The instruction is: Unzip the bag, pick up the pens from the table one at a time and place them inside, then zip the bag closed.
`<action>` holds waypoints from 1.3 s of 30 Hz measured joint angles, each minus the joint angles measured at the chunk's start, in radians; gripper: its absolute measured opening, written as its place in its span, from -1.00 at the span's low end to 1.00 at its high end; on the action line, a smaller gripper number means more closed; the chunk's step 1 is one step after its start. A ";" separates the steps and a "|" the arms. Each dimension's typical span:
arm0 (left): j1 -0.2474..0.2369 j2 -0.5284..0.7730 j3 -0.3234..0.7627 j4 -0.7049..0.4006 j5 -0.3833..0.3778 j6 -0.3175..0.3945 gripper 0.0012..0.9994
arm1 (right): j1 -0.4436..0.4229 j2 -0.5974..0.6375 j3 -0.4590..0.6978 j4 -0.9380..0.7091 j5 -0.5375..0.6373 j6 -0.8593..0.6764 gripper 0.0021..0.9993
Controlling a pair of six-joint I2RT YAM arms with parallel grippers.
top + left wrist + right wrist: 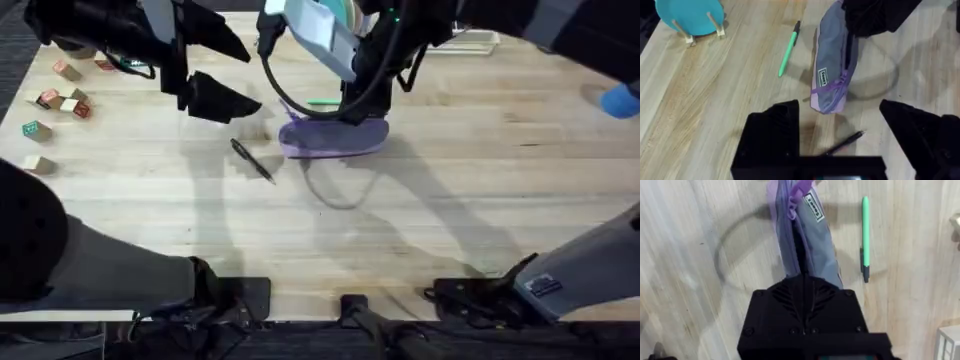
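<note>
Light wooden plank table [480,180]. Purple bag [335,137] lies directly under the right gripper [802,277]; green pen [789,48] just beside it. Black pen [252,160] lies below the left gripper [840,130].

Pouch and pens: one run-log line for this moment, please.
bag: partly unzipped | right gripper: at bag opening | left gripper: open above black pen | green pen: on table

The right arm's fingers [802,277] cover the bag's [812,245] end away from the zipper pull.
</note>
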 joint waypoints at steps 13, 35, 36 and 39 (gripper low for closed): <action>0.000 0.000 0.000 0.000 0.000 0.003 0.99 | 0.005 0.112 0.000 0.069 0.003 -0.004 -0.94; 0.000 0.000 0.000 0.000 0.000 0.003 0.99 | 0.006 0.112 0.000 0.070 0.007 -0.015 0.99; 0.000 0.000 0.000 0.000 0.000 0.003 0.99 | 0.006 0.112 0.000 0.070 0.007 -0.015 0.99; 0.000 0.000 0.000 0.000 0.000 0.003 0.99 | 0.006 0.112 0.000 0.070 0.007 -0.014 0.99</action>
